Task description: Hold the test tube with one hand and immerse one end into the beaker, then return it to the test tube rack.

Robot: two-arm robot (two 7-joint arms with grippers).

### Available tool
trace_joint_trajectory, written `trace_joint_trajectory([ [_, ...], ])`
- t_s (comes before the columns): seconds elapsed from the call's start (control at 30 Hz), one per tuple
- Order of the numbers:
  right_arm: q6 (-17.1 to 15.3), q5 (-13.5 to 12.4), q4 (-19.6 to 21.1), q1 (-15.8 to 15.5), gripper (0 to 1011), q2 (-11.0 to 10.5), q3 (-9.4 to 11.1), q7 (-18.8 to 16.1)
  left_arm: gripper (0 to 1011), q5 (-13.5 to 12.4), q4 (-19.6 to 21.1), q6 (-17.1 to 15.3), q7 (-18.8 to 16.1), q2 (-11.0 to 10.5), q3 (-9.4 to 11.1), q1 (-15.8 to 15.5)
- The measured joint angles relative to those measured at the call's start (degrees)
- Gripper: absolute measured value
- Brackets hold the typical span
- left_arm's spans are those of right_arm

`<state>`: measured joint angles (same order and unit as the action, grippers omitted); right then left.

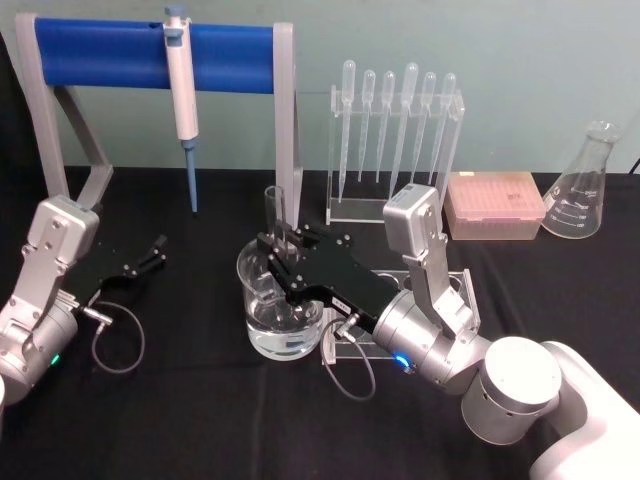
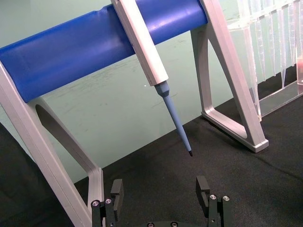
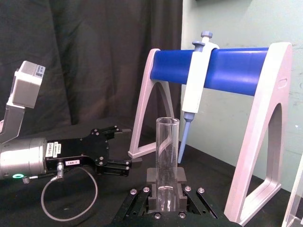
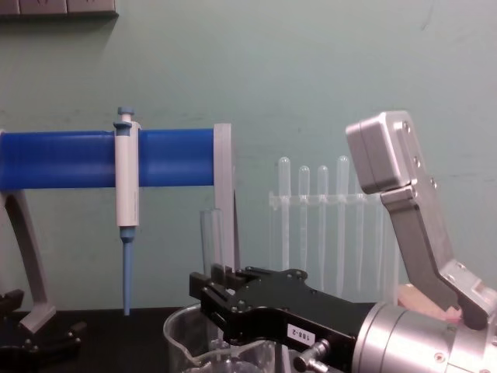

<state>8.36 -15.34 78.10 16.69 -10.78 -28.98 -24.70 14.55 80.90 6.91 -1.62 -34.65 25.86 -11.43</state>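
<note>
Over the beaker [image 1: 262, 335], head view first: the right gripper [image 1: 283, 252] has its fingers clamped on the test tube [image 1: 275, 205]. The tube stands upright, open rim above the fingers and lower end down inside the beaker. Water sits in there, though I cannot tell whether the tip is under the surface. By my reading the pick-up is done and the dip is in hand, with the return to the rack left to do. A clear rack [image 1: 465, 285] sits just right of the beaker, partly under the arm. Left of the beaker, the left gripper [image 1: 155, 250] is held still above the black worktop [image 1: 200, 410]. Behind the beaker stand plastic pipettes [image 1: 395, 110], a pink box [image 1: 495, 205] and a flask [image 1: 585, 190].

Left wrist view: the left gripper's fingers [image 2: 203, 187] stand apart, holding nothing, and face the micropipette [image 2: 142, 42] on its blue stand [image 2: 71, 56].

Right wrist view: the tube is squeezed between both fingers, with glass rising clear above them and a dark curtain [image 3: 94, 56] beyond.

Chest view: the tube is upright, with the right gripper just above the beaker's rim and a pale green wall [image 4: 311, 78] behind.
</note>
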Motion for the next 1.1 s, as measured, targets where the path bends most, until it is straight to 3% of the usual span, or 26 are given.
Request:
trace_joint_trajectory([
  [1.1,0.0,0.1,0.0,0.0,233,0.0,0.1,0.2,1000,0.0,0.0,0.0,0.0,0.0,0.0,0.0],
])
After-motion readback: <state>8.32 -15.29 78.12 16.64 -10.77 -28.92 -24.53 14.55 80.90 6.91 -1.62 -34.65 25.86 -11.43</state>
